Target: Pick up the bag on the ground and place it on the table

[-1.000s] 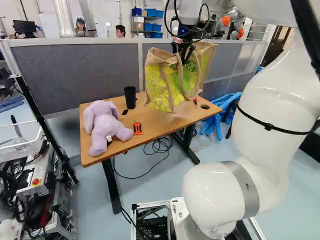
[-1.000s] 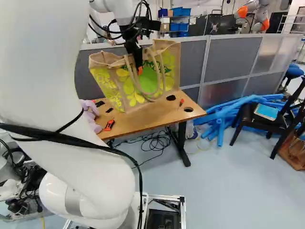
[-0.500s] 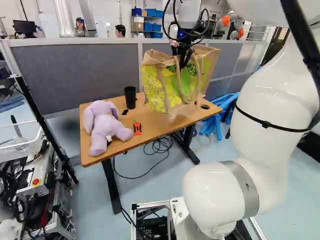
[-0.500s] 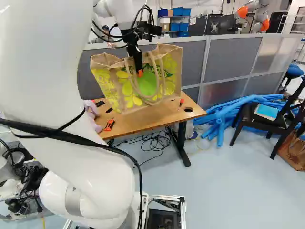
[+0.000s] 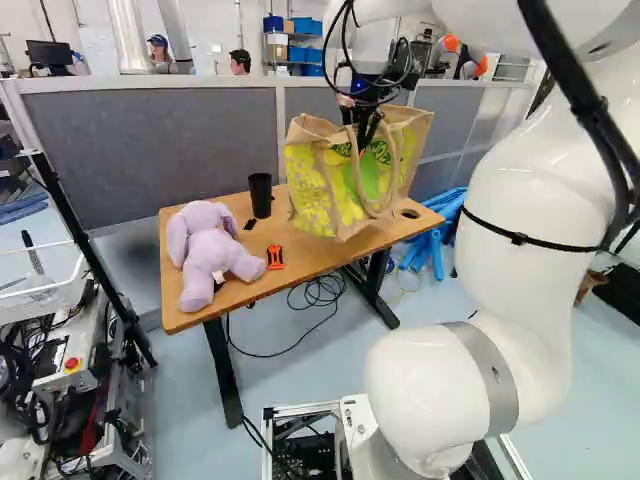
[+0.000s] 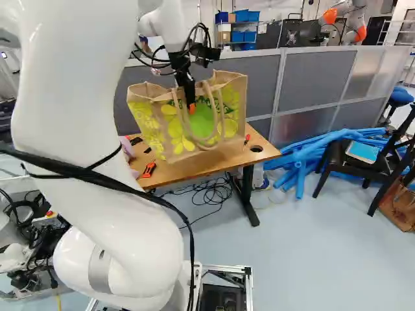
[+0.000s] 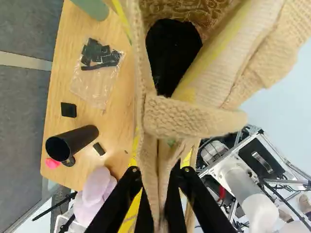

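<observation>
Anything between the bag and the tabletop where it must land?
Nothing visible stands between the bag and the table, though the bag hides part of it. Close by lie a red tool and a clear pouch.

tan bag with yellow-green flower print, lilac plush toy, black cup

1. A beige bag with yellow-and-green floral panels hangs tilted, gripped by its fabric, mouth open, 1 handle drooping down its front. It is above the right half of the table in the left base view; contact below is unclear.
2. The table stands upright, wood-topped and black-legged, a round hole near its right corner.
</observation>
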You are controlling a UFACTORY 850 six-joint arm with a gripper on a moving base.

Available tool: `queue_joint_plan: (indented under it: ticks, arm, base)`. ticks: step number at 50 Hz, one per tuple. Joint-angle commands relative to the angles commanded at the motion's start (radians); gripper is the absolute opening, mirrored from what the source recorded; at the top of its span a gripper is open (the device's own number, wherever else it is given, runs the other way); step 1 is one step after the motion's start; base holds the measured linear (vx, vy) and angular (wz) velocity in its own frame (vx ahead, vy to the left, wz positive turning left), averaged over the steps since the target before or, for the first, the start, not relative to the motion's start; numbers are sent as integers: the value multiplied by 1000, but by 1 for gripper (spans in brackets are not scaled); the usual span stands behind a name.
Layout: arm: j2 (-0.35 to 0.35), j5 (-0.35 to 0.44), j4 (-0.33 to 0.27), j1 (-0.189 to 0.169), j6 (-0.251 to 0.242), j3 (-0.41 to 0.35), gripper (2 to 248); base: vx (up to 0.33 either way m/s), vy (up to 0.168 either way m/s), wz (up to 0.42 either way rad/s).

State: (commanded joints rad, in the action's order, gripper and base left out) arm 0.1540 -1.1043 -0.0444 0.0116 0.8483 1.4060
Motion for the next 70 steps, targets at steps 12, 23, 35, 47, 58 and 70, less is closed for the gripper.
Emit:
queue_joint_plan:
  ticks: [12,23,35,47,58,70]
  arm:
    - [29,19,0,0,0,-6,21]
    - [56,50,0,0,0,-10,21]
    - [87,88,0,0,0,-13,21]
    - [118,131,0,0,0,-14,21]
    - [146,179,0,0,0,-14,21]
    - [170,216,0,0,0,-13,21]
  base:
    - [0,0,0]
    - [0,0,0]
    - [0,0,0]
    - [0,0,0]
    - [0,0,0]
    - [0,0,0]
